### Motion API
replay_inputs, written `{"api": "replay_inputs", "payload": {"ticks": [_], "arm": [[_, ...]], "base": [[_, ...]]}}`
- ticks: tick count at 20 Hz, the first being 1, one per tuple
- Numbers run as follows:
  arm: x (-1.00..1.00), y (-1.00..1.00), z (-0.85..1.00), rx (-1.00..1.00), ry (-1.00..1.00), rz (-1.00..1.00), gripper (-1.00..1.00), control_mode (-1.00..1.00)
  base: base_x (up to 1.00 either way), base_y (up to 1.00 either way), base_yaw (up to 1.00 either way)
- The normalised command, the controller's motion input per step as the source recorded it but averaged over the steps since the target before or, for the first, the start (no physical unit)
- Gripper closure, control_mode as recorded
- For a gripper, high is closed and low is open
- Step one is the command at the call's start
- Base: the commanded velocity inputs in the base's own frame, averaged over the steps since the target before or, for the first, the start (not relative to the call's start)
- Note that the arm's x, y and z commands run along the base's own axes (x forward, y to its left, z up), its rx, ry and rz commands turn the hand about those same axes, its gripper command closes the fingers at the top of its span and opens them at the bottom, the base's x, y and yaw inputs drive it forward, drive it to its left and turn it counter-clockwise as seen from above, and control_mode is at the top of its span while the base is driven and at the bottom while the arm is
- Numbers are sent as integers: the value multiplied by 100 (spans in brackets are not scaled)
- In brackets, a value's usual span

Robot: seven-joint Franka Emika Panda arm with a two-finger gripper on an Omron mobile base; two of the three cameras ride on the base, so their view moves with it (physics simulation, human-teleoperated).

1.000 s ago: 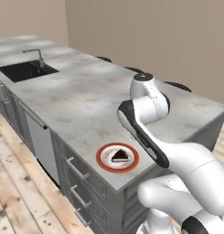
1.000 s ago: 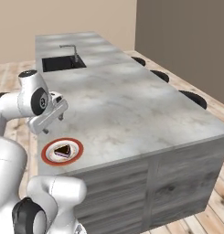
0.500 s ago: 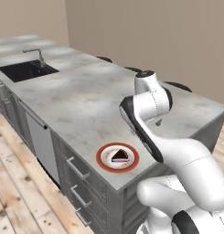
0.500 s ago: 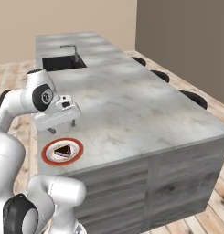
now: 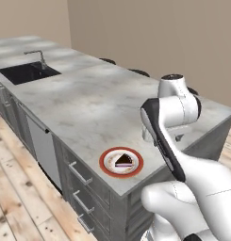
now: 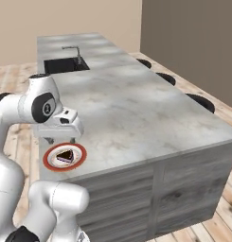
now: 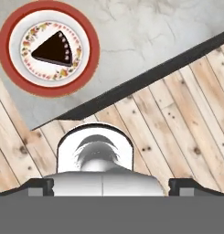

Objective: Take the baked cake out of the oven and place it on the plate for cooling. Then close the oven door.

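A dark chocolate cake (image 5: pixel 123 161) slice lies on the plate (image 5: pixel 105 161), which has a broad orange-red rim and sits near the front edge of the grey marble counter. From the right base view the cake (image 6: pixel 65 155) and plate (image 6: pixel 47 159) show just under my gripper (image 6: pixel 61 140), which hovers open with nothing in it. Looking down from the hand, the cake (image 7: pixel 51 48) and plate (image 7: pixel 6 45) are at the upper left, with my gripper (image 7: pixel 111 185) out over the counter's edge and the wooden floor. The oven and the oven door are out of view.
A black sink (image 5: pixel 27 73) with a faucet (image 6: pixel 72 51) sits at the island's far end. Dark round stools (image 6: pixel 200 101) line the far side. Drawers with bar handles (image 5: pixel 79 174) run below the counter front. Wooden floor (image 7: pixel 177 114) lies below.
My arm has swung toward the counter's near corner and the hand has levelled out out past the counter's edge. The cake and the plate have stayed put.
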Motion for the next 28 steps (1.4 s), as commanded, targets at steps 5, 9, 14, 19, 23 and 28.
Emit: {"api": "replay_inputs", "payload": {"ticks": [5, 9, 14, 19, 23, 28], "arm": [[-46, 0, 0, 1, -21, -8, -100, -100], [-4, 0, 0, 0, -4, -1, -100, -100], [-11, 0, 0, 0, -3, -2, -100, 100], [0, 0, 0, 0, 0, 0, -100, 100], [0, 0, 0, 0, 0, 0, -100, 100], [0, 0, 0, 0, 0, 0, -100, 100]], "base": [[0, 0, 0], [0, 0, 0], [-12, 0, -1], [-98, -26, -19], [-55, -17, -64], [-1, -15, -83]]}}
